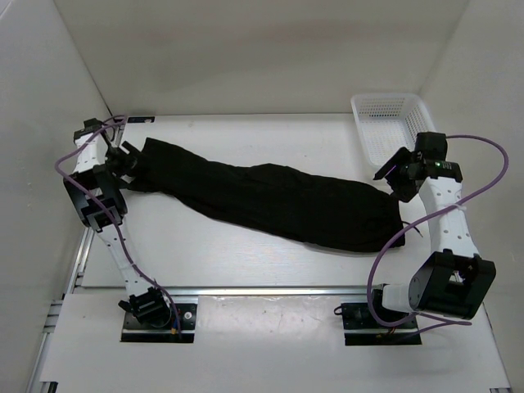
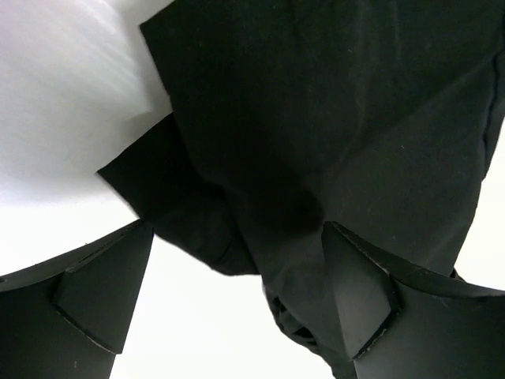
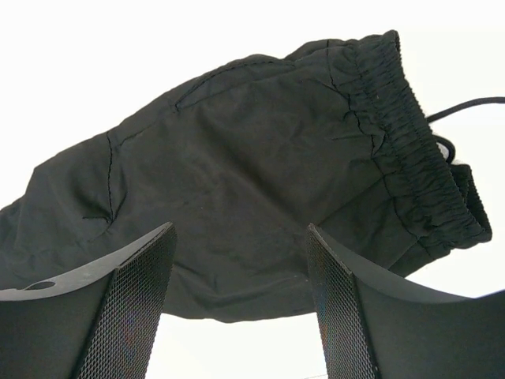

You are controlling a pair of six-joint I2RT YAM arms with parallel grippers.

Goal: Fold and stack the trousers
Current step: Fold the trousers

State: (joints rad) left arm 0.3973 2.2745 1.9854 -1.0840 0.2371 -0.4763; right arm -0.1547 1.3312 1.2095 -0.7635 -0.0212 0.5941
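The black trousers [image 1: 278, 201] lie stretched out flat across the table, from far left to near right. The leg ends are at the left and the elastic waistband [image 3: 402, 150] is at the right. My left gripper [image 1: 129, 161] is open over the leg ends. In the left wrist view [image 2: 237, 237] its fingers stand wide apart, with bunched cloth [image 2: 316, 142] lying between them, close to the right finger [image 2: 355, 292]. My right gripper [image 1: 391, 176] is part open, high above the waist end. In the right wrist view [image 3: 241, 237] its mesh-faced fingers hover well above the cloth [image 3: 252, 181].
A white mesh basket [image 1: 385, 100] stands at the far right corner, just behind my right gripper. A black drawstring [image 3: 465, 106] trails out past the waistband. White walls close in the table on the left, back and right.
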